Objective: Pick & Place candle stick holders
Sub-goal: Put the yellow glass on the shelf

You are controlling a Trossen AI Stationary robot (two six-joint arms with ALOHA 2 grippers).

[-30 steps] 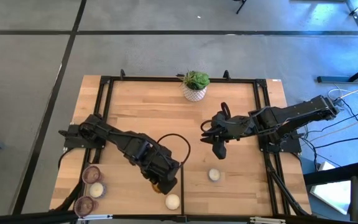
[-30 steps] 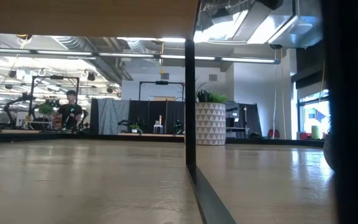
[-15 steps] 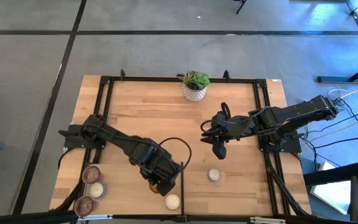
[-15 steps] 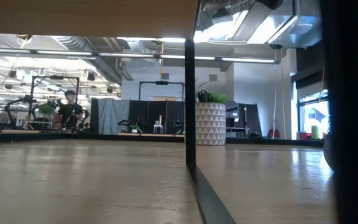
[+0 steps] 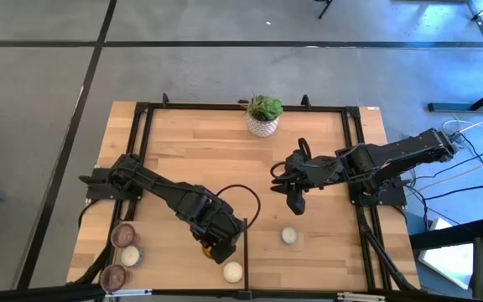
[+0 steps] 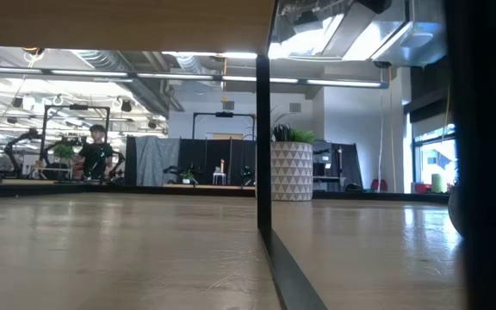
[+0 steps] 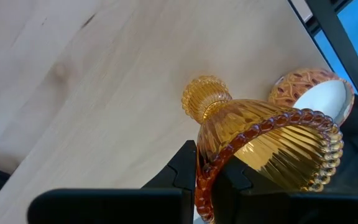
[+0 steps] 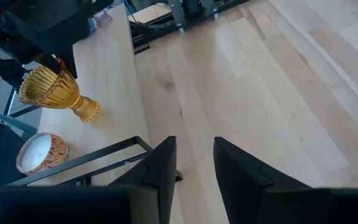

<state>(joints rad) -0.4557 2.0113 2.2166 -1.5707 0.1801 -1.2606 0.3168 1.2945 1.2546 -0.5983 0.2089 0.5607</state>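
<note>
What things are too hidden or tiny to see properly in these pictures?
- Amber holder: in the high view the left gripper covers nearly all of it.
- Left gripper: the low view shows no arms at all.
- Cream holder: in the left wrist view the amber holder hides part of it.
- Purple holders: in the high view, too small to tell what is inside.
- Person: low view, far off and tiny.

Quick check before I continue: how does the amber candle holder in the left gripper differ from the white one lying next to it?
The amber holder is clear ribbed glass with a beaded rim and a small foot; the white holder is opaque, with a patterned outside. The amber holder is clamped at its rim by the shut jaws of the left gripper and tilted; the white holder sits free on the table. Both are small cup shapes near the table's front edge.
</note>
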